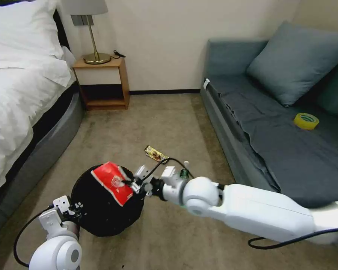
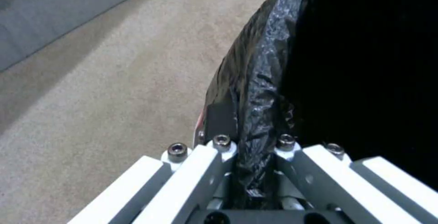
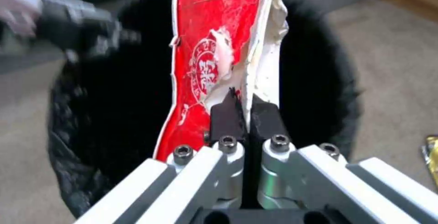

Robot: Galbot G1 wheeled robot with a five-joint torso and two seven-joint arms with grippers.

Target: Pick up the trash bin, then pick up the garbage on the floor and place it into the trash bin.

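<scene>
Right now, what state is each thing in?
Trash bin: gripped at its rim by left gripper.
Red packet: pinched in right gripper, over the bin.
Candy wrapper: on the floor.
Small bottle: on the floor.

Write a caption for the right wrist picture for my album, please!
Right gripper pinching a torn red snack packet above the black-bagged round trash bin.

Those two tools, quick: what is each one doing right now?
Left tool: shut on the bin rim.
Right tool: shut on the red packet, above the bin.
</scene>
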